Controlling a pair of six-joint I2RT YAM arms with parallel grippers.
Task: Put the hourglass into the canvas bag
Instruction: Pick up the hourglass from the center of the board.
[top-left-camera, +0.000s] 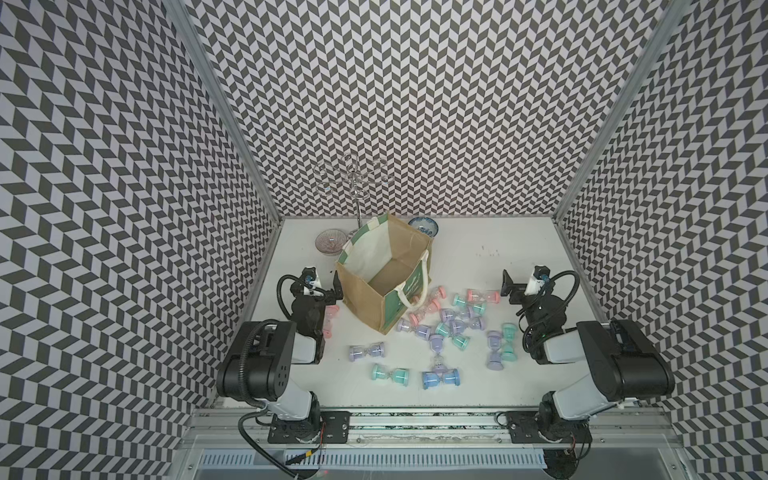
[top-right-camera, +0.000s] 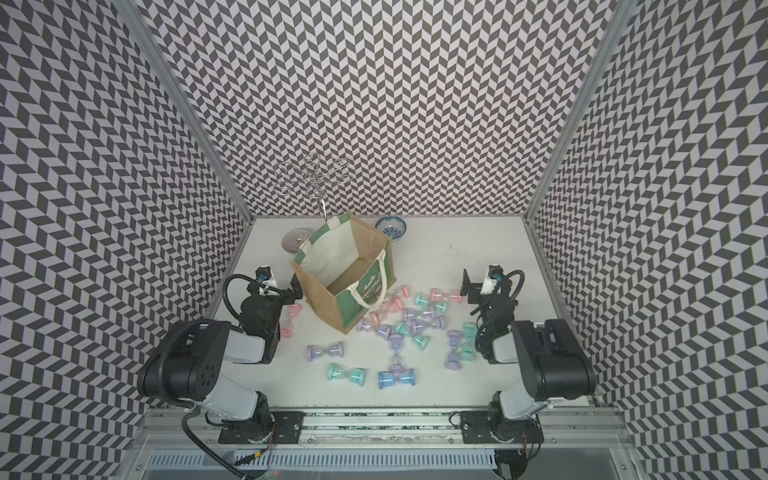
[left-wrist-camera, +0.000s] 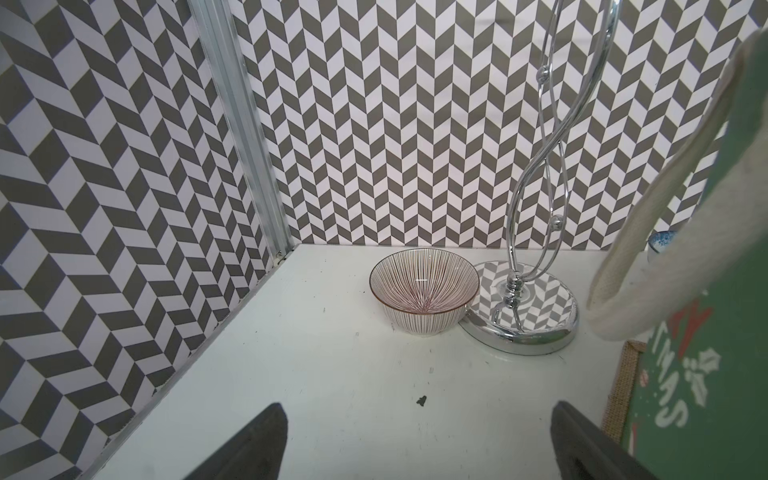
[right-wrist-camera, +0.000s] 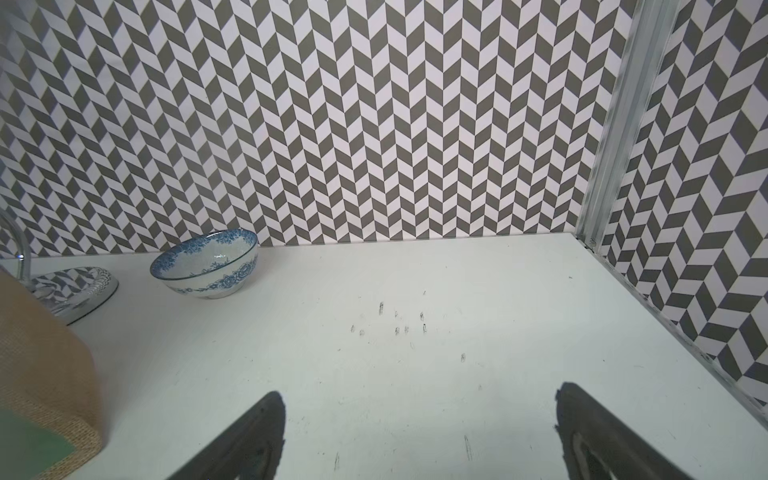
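Note:
The canvas bag (top-left-camera: 360, 300) stands open at mid-table, tan burlap with a green panel (top-right-camera: 353, 303) and cream rope handles; nothing shows on its floor. Several pastel hourglasses lie to its right and in front, among them a purple hourglass (top-left-camera: 366, 352), a teal hourglass (top-left-camera: 390, 375) and a blue hourglass (top-left-camera: 439, 378). A pink one (top-left-camera: 329, 322) lies by my left arm. My left gripper (top-left-camera: 333, 287) (left-wrist-camera: 419, 409) is open and empty, right beside the bag's left wall (left-wrist-camera: 706, 374). My right gripper (top-left-camera: 510, 289) (right-wrist-camera: 419, 397) is open and empty, right of the pile, over bare table.
A pink-striped bowl (top-left-camera: 330, 242) and a chrome wire stand (top-left-camera: 353, 183) with a round base (left-wrist-camera: 523, 332) sit behind the bag at the back left. A blue-patterned bowl (top-left-camera: 424, 227) sits at the back. Chevron walls enclose the table on three sides.

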